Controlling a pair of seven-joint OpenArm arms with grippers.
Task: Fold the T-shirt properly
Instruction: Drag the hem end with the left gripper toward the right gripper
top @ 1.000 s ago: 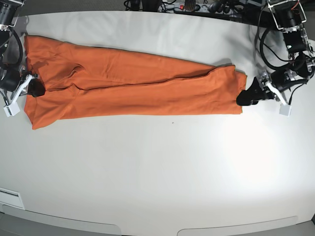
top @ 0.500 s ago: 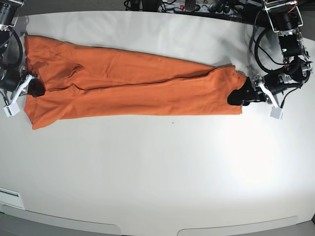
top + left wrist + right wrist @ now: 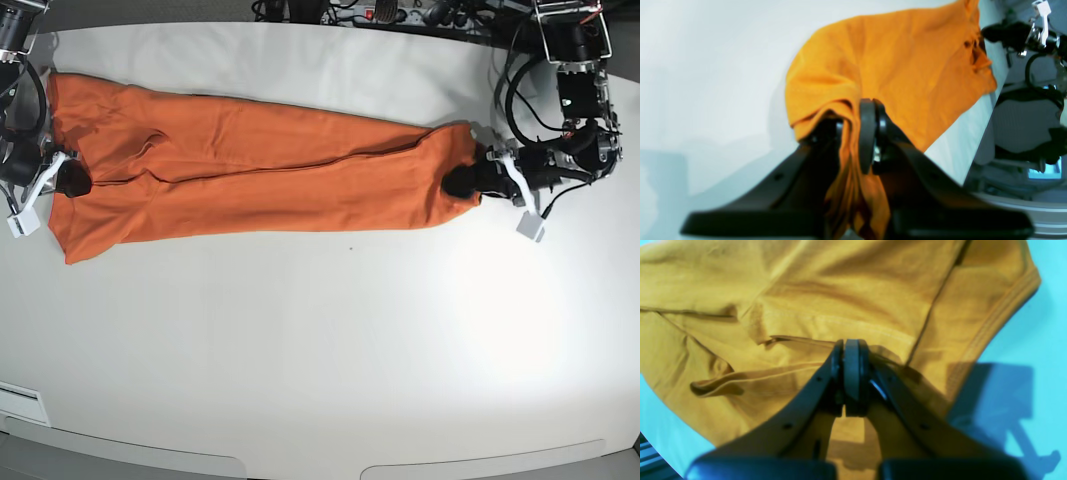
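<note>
Left wrist view: the left gripper (image 3: 853, 133) has its black jaws pinched on a bunched edge of the plain orange short-sleeved cotton T-shirt (image 3: 900, 66). Cloth is gathered between the round pads and hangs down in a limp fold below them. The rest of the shirt runs away across the white table (image 3: 706, 66).

Right wrist view: the right gripper (image 3: 850, 373) is clamped tight, pads meeting on a thin layer of the T-shirt (image 3: 840, 293) near overlapping hems and a ribbed edge. Loose folds ripple to either side of it.

Base view: the T-shirt (image 3: 250, 170) lies stretched as a long, narrow, lengthwise-folded band across the far half of the table (image 3: 320, 350). The right gripper (image 3: 68, 180) holds the end at the picture's left. The left gripper (image 3: 462, 182) holds the puckered end at the picture's right.

The fabric looks light, thin and entirely soft. It should sag and crease wherever it is not supported, and it can slide out of a shallow pinch. It seems best taken at the hems or stacked layers of each end, where the cloth is thickest. Both ends likely need to rise together, keeping the band taut, if one end is to be laid cleanly over the other.
</note>
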